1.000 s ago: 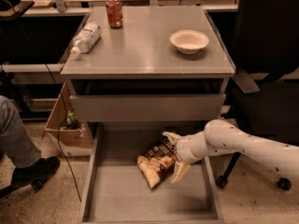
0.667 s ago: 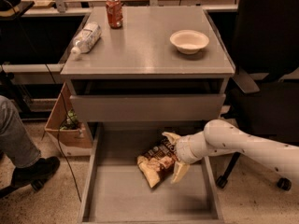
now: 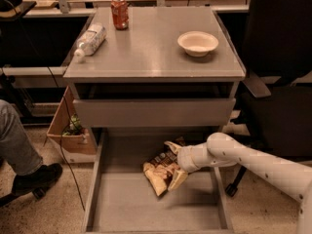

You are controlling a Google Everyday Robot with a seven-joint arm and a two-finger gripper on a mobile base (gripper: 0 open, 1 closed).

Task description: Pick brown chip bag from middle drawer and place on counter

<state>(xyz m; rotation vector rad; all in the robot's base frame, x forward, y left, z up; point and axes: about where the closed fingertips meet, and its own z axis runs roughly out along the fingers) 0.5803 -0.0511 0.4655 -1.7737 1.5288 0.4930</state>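
The brown chip bag [image 3: 161, 167] lies in the open middle drawer [image 3: 146, 208], near its back right part, with pale tan ends and white lettering. My gripper [image 3: 179, 172] comes in from the right on a white arm and sits at the bag's right side, touching it; a pale finger [image 3: 177, 179] points down beside the bag. The counter [image 3: 151, 48] is the grey cabinet top above.
On the counter stand a red can [image 3: 119, 12], a clear plastic bottle [image 3: 90, 40] lying on its side, and a white bowl [image 3: 197, 43]. The upper drawer's front panel [image 3: 153, 112] overhangs the drawer's back. A person's leg and shoe [image 3: 24, 165] are at left, a black chair [image 3: 278, 82] at right.
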